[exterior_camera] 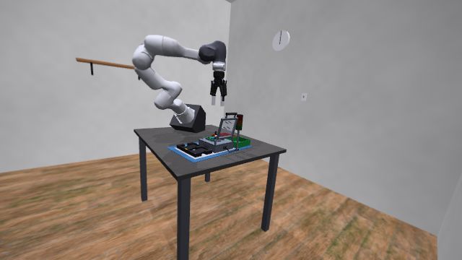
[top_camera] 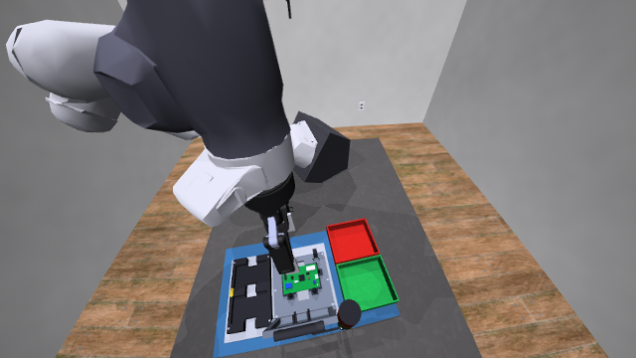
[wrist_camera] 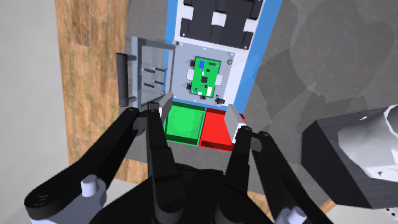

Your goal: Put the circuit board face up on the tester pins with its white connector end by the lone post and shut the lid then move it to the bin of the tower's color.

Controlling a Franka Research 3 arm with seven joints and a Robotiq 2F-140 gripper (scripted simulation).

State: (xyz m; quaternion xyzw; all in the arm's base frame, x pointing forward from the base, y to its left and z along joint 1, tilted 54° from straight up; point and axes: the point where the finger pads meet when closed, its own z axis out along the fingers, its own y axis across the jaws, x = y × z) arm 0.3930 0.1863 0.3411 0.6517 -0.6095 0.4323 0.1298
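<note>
The green circuit board [top_camera: 301, 282] [wrist_camera: 206, 76] lies face up on the plate of the grey tester [top_camera: 298, 305] [exterior_camera: 216, 144]. White parts show at its end toward the bins. The tester's clear lid [wrist_camera: 150, 75] [exterior_camera: 228, 126] [top_camera: 298, 330] stands open, with its black handle [wrist_camera: 121, 80] at the free edge. My gripper [exterior_camera: 219, 101] [wrist_camera: 199, 106] is open and empty, high above the tester and bins. The black tray [top_camera: 240, 278] [wrist_camera: 200, 22] [exterior_camera: 191, 147] beside the tester has both pockets empty. I cannot tell a lit color on the signal tower [top_camera: 349, 313] [exterior_camera: 240, 122].
A red bin [top_camera: 352, 241] [wrist_camera: 216, 129] and a green bin [top_camera: 366, 283] [wrist_camera: 185, 125] stand side by side next to the tester, both empty. All rest on a blue mat [top_camera: 219, 323] [wrist_camera: 170, 20] on the dark table. The arm's black base [top_camera: 325, 154] [wrist_camera: 340, 165] stands at the table's back.
</note>
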